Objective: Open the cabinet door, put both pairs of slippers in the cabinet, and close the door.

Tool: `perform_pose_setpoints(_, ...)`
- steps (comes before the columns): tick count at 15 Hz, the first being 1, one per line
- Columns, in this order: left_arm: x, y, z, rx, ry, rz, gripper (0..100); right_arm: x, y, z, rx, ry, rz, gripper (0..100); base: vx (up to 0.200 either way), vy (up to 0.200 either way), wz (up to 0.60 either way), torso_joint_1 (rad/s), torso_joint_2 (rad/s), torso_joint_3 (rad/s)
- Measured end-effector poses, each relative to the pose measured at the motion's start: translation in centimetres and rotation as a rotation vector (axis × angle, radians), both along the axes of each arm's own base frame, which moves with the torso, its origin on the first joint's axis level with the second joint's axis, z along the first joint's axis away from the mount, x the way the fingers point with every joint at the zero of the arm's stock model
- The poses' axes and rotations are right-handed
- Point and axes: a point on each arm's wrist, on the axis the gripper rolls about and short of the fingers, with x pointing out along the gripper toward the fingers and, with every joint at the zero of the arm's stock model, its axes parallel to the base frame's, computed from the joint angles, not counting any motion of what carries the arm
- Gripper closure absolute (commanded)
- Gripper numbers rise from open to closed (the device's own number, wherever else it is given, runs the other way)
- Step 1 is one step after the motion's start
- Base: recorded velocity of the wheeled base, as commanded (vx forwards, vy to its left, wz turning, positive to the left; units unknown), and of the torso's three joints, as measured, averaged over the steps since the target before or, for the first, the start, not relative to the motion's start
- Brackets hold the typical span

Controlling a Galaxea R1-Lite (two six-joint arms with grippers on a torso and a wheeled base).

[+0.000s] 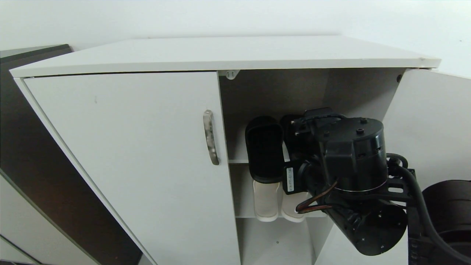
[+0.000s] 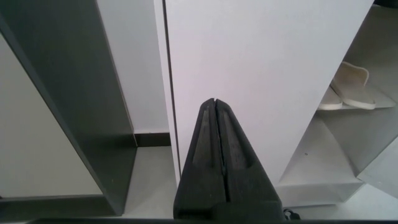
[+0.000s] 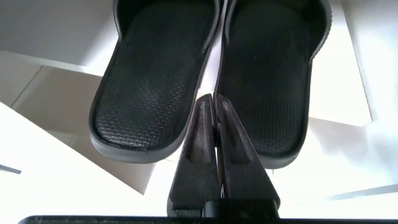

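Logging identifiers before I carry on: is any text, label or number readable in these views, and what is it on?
White label on the right arm: print too small to read.
Cabinet door, black slippers, white slippers: no text visible.

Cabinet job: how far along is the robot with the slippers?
Done: the cabinet door stands open and the white slippers lie on a shelf inside. In hand: the right hand pinches the black slippers at the shelf above. Still to do: letting go, pulling out, closing the door.
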Motion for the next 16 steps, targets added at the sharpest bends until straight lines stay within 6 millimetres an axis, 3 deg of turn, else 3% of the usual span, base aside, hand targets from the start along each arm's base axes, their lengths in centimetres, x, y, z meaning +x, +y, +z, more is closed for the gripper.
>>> perform_pose_setpoints(16,0.00,0.00,0.00,-0.002,0.000,0.001,100,0.08,-0.14,-0.78,-0.022,0.017,0.001,100,-0.200,0.000,0.00,0.001,0.00,0.003)
